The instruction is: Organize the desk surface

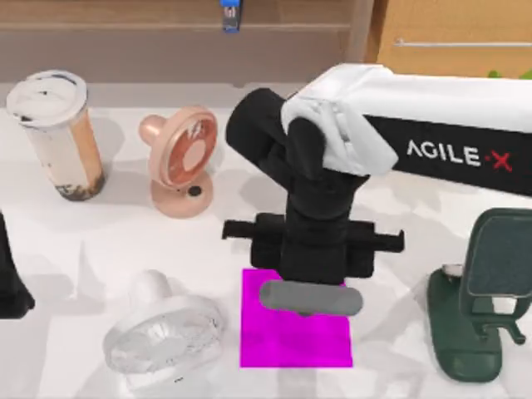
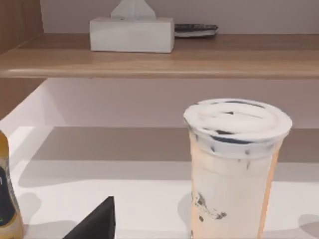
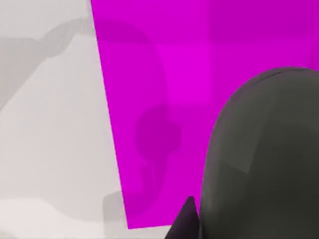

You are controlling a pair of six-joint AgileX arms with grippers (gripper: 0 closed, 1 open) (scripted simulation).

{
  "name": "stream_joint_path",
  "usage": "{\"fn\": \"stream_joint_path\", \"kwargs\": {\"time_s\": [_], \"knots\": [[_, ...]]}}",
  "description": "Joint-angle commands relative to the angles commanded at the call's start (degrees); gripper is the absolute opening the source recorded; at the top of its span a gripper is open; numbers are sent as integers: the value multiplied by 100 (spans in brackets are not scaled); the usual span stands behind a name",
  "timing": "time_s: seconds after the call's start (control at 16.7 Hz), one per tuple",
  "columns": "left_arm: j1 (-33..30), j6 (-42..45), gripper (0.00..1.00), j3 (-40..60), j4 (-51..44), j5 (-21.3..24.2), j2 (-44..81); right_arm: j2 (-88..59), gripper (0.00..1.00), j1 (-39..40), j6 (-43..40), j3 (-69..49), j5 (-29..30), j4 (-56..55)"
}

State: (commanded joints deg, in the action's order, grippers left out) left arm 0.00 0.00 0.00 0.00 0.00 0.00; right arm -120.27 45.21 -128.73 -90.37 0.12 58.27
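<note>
A broad, smooth white desk surface [image 1: 125, 241] fills the top view, with a brown wooden shelf [image 1: 150, 33] along its far edge.

At the desk's left edge, a sliver of the black left arm [image 1: 10, 278] sits parked; whether its fingers are open or shut cannot be told.

Near the far left corner stands a tall clear cup [image 1: 58, 133] with a white domed lid; it holds a pale peach milky drink with a dark layer at the bottom. In the left wrist view the same cup [image 2: 234, 169] stands in front of the shelf, which carries a white tissue box [image 2: 132, 32].

Just right of the cup, a small pink round fan [image 1: 179, 162] stands on a round base.

Toward the near edge lies a clear, glassy fan [image 1: 162, 332] with a round ribbed cage.

At the middle of the near edge lies a flat magenta square mat [image 1: 295, 332]. The right gripper [image 1: 309, 299] hangs over it, clenched on a smooth, dark, rounded object like a computer mouse, mostly hidden from the top. In the right wrist view this dark, rounded object looms over the mat.

Near the right edge stands a dark green phone stand [image 1: 482, 307] on a heavy rounded base.
</note>
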Motion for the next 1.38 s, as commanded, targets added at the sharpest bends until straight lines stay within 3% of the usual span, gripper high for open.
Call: {"fn": "stream_joint_path", "kwargs": {"time_s": [0.18, 1.38], "knots": [[0, 0, 100, 0, 0, 0, 0, -166, 0, 317, -180, 64, 55, -69], [0, 0, 100, 0, 0, 0, 0, -239, 0, 317, -179, 187, 56, -266]]}}
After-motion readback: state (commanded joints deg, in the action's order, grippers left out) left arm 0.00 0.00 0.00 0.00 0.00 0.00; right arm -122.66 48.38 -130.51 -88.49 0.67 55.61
